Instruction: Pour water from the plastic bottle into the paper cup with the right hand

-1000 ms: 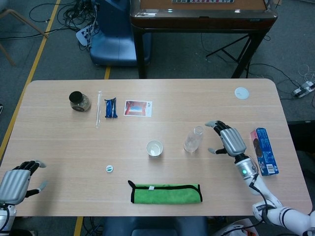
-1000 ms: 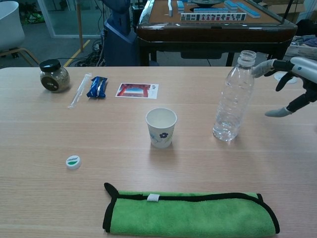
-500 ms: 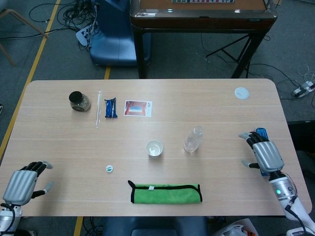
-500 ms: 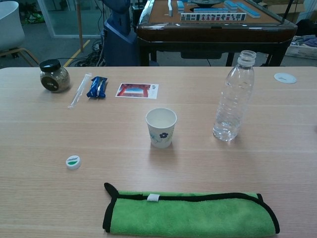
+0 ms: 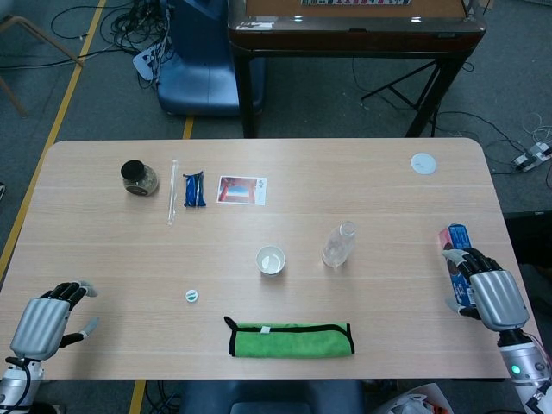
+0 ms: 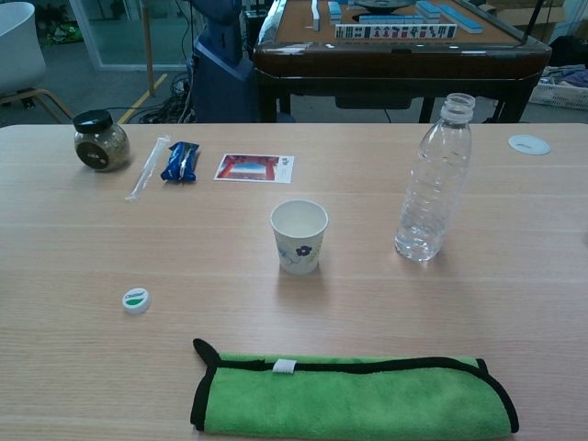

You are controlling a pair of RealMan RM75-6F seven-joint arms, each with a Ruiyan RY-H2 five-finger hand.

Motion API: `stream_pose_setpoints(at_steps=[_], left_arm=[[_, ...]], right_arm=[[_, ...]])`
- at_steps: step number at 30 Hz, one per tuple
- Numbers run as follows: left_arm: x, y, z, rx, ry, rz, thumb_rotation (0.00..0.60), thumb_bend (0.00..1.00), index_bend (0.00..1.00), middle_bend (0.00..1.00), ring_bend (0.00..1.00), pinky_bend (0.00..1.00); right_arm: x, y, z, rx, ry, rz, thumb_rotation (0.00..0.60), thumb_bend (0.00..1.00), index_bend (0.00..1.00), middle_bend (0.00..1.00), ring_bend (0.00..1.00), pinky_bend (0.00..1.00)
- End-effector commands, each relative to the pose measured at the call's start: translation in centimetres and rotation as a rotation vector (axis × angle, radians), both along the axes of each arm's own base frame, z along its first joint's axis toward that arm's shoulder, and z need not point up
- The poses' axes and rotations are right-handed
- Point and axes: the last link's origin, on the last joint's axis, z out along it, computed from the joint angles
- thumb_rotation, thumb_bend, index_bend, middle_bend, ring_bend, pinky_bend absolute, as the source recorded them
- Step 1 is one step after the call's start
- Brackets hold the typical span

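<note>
The uncapped bottle (image 6: 432, 180) stands upright mid-table, just right of the paper cup (image 6: 299, 235), with a green cloth (image 6: 354, 395) lying near the front edge. The right hand (image 5: 490, 291) hovers at the table's right edge over a blue box (image 5: 458, 245), well apart from the bottle, fingers spread and holding nothing. The left hand (image 5: 45, 320) sits at the front left corner, fingers apart and empty.

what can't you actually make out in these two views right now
- Both hands: out of frame in the chest view; only the head view shows the left robot hand and right robot hand.
- Blue box: head view only, partly covered by the right robot hand.
- Paper cup: contents hidden by its wall in the chest view, too small in the head view.
- Plastic bottle: water level unclear through clear plastic.
</note>
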Motion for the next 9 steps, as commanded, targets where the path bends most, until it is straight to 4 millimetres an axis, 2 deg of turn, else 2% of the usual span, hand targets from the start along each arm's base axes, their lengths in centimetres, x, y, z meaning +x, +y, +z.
stream_pose_setpoints(at_steps=[1, 9], left_arm=[[-0.02, 0.04, -0.02, -0.001, 0.001, 0.001, 0.600, 0.23, 0.40, 0.33, 0.32, 0.53], [-0.27, 0.24, -0.39, -0.016, 0.000, 0.015, 0.600, 0.23, 0.40, 0.33, 0.32, 0.53]], right_arm=[[0.44, 0.67, 0.42, 0.001, 0.000, 0.003, 0.600, 0.00, 0.22, 0.26, 0.16, 0.34], [0.16, 0.38, 0.28, 0.010, -0.001, -0.012, 0.600, 0.00, 0.22, 0.26, 0.16, 0.34]])
